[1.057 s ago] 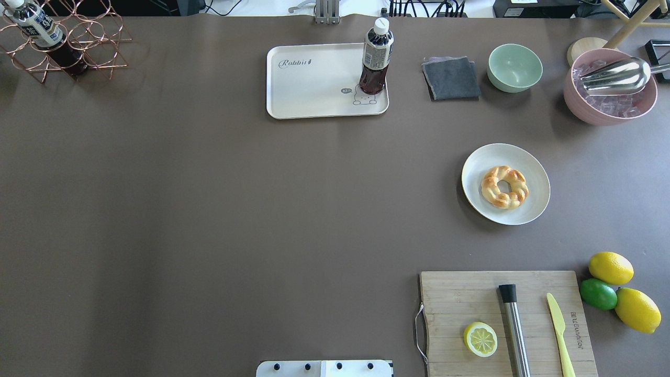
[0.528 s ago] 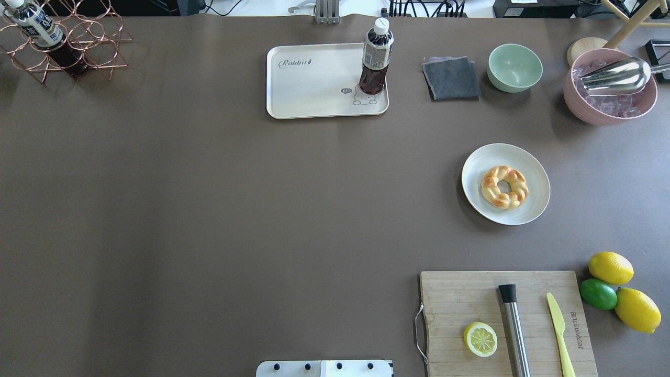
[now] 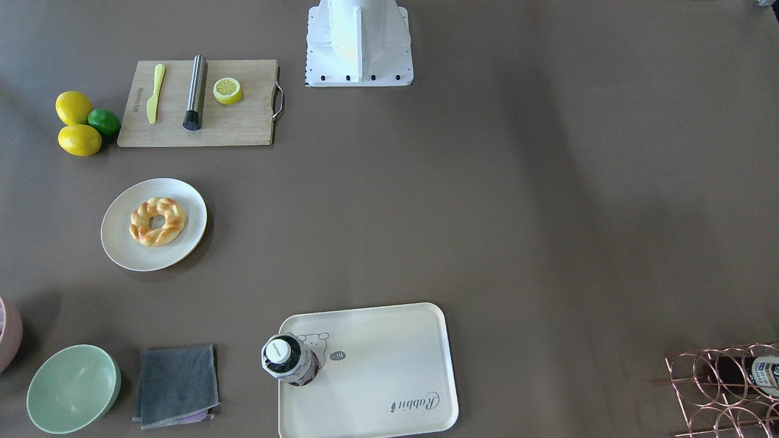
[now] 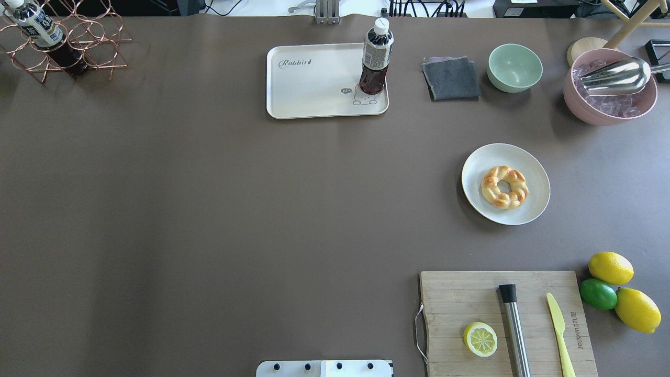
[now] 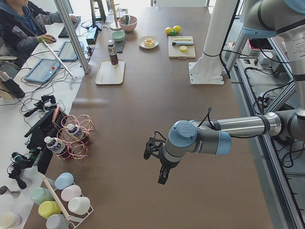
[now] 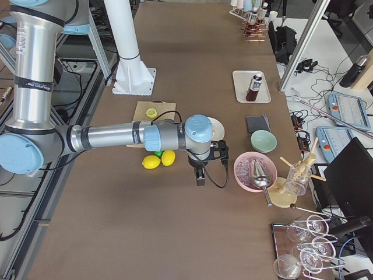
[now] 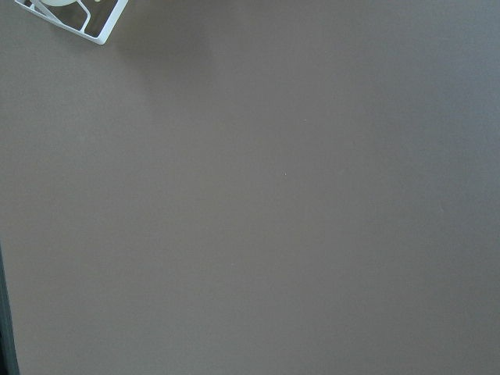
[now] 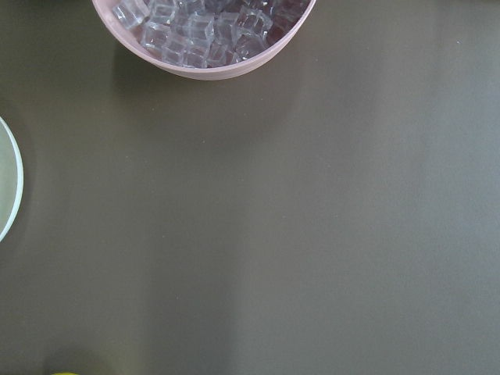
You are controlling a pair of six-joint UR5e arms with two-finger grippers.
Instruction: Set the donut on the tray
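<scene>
Step in hand: approach, with nothing gripped as far as I can judge. The donut [image 4: 504,187] lies on the round plate [image 4: 539,208] on the counter [image 4: 209,209], well apart from the tray [image 4: 314,89], where a bottle [image 4: 376,57] stands. My right fingers [image 6: 200,178] hang near the plate and my left fingers [image 5: 161,179] hang well away. Each pair is apart. Next, in my judgement, the right arm descends onto the donut.

donut [image 4: 501,199]: I find no move since the earlier overhead shots.
tray [image 4: 314,84]: likewise, no change I can see.
</scene>
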